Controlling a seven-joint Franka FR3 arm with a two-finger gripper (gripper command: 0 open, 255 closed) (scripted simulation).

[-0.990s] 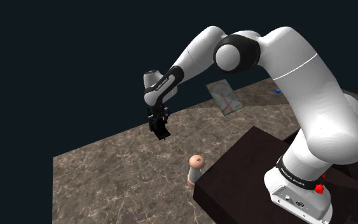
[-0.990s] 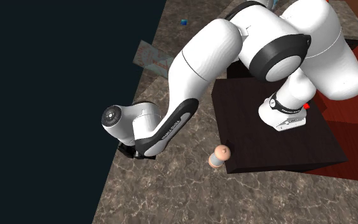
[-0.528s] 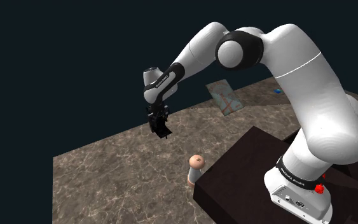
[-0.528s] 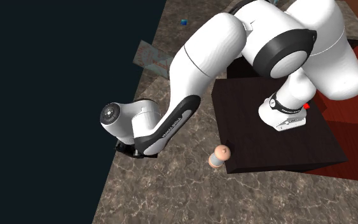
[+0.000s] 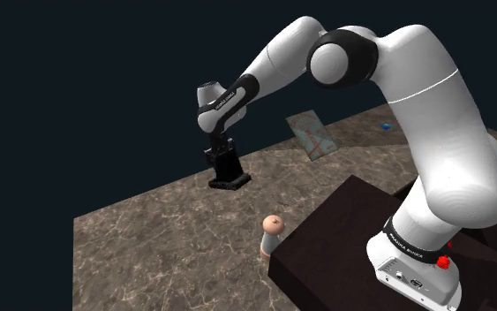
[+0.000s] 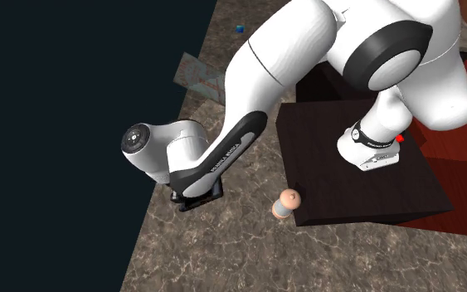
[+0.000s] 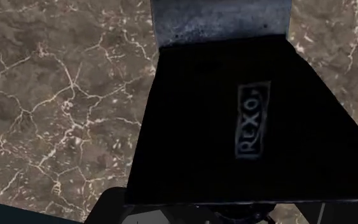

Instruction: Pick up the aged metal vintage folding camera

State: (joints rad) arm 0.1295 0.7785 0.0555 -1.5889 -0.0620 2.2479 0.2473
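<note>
One black gripper (image 5: 226,162) clamps the folding camera (image 5: 229,178), black w/ a grey metal end, near the marble surface's (image 5: 149,247) far edge; peach-headed figure (image 5: 273,235) stands beside the dark stand's (image 5: 343,234) corner.

Black, upright folding camera (image 5: 229,172) with a scuffed grey metal end.

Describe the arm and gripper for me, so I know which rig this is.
White rounded arm with dark joint bands, a black lettered strip along the forearm, a lettered black collar and red button at the base, and an all-black gripper.
</note>
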